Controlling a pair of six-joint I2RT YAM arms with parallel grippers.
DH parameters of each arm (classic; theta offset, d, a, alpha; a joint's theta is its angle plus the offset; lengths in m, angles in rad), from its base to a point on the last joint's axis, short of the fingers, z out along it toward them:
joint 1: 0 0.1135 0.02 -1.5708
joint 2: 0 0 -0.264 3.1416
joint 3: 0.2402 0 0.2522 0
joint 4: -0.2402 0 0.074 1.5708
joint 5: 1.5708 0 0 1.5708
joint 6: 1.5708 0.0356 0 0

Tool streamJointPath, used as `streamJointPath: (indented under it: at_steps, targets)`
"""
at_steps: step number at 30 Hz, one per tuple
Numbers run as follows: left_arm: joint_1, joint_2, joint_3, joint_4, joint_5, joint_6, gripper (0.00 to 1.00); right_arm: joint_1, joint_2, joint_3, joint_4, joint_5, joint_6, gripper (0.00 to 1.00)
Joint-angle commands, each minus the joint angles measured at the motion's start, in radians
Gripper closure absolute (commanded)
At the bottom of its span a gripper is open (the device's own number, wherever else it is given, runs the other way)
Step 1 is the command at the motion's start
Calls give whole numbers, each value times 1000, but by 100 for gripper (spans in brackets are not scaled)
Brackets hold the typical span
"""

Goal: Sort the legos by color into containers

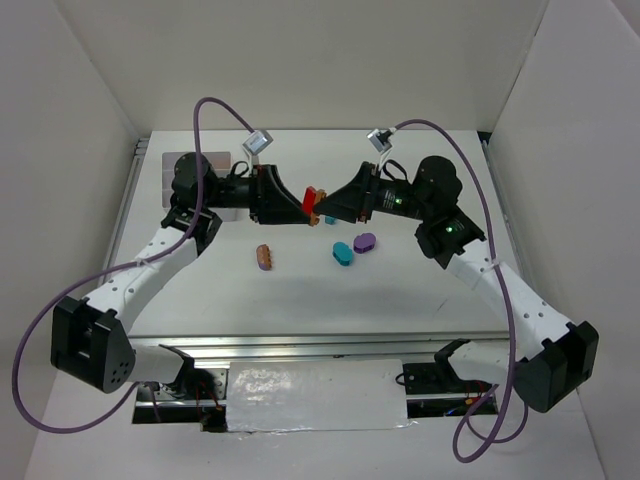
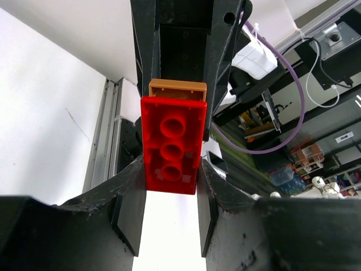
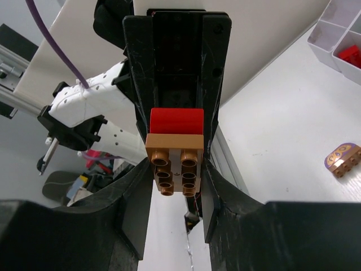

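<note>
A red lego [image 2: 172, 144] and a brown lego [image 3: 175, 161] are stuck together and hang in the air between my two grippers, above the middle of the table. My left gripper [image 2: 172, 175] is shut on the red lego [image 1: 314, 198]. Facing it, my right gripper [image 3: 175, 176] is shut on the brown lego [image 1: 316, 217]. On the table lie a brown oval lego [image 1: 264, 257], a teal lego [image 1: 343, 253] and a purple lego [image 1: 365, 242]. A corner of the white containers tray [image 3: 333, 31] shows, with a red lego [image 3: 351, 55] in one compartment.
The brown oval lego [image 3: 343, 158] lies on the white table, off to the side of the right gripper. White walls close in the table on the left, right and back. A metal rail [image 1: 330, 345] runs along the near edge.
</note>
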Motion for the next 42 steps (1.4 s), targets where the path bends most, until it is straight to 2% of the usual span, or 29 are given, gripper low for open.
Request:
streamJointPath:
  at_steps: [1, 6, 12, 16, 19, 20, 22, 23, 25, 27, 30, 31, 33, 35, 37, 42]
  targets:
    - [-14, -6, 68, -106, 19, 112, 100, 3, 6, -4, 92, -38, -28, 100]
    - [23, -7, 122, -278, 14, 242, 100, -33, -22, -66, 167, -128, -42, 100]
    - [96, -35, 74, -191, 54, 167, 100, -98, -45, -139, 253, -179, -16, 100]
    - [118, -52, 77, -232, 37, 207, 100, -106, -45, -153, 255, -178, -17, 100]
    - [177, -58, 112, -458, -74, 341, 100, -119, -59, -133, 131, -101, -80, 100]
    - [197, -56, 125, -614, -119, 379, 100, -126, -68, -124, 90, -78, -102, 100]
    - [277, -50, 142, -722, -249, 428, 100, -127, -77, -95, -29, -31, -169, 100]
    - [305, -43, 158, -852, -310, 442, 100, -127, -85, -87, -62, 9, -186, 100]
    - [372, -38, 177, -981, -563, 450, 100, -129, -96, -76, -127, 41, -215, 100]
    - [466, -23, 191, -1153, -813, 369, 100, -127, -114, -75, -165, 65, -231, 100]
    - [498, -20, 151, -1152, -900, 218, 100, -129, -128, -69, -199, 86, -238, 100]
    - [494, -18, 152, -1142, -982, 180, 100, -127, -128, -63, -208, 88, -241, 100]
    - [486, -10, 149, -1122, -1044, 53, 100, -127, -131, -52, -233, 95, -243, 100]
    - [481, 34, 174, -1116, -1110, -12, 100, -129, -135, -47, -241, 94, -240, 100]
    - [458, 106, 238, -1172, -1183, -87, 100, -126, -145, -46, -247, 91, -237, 100]
    - [437, 241, 280, -1185, -1231, -176, 100, -126, -165, -52, -273, 83, -248, 100]
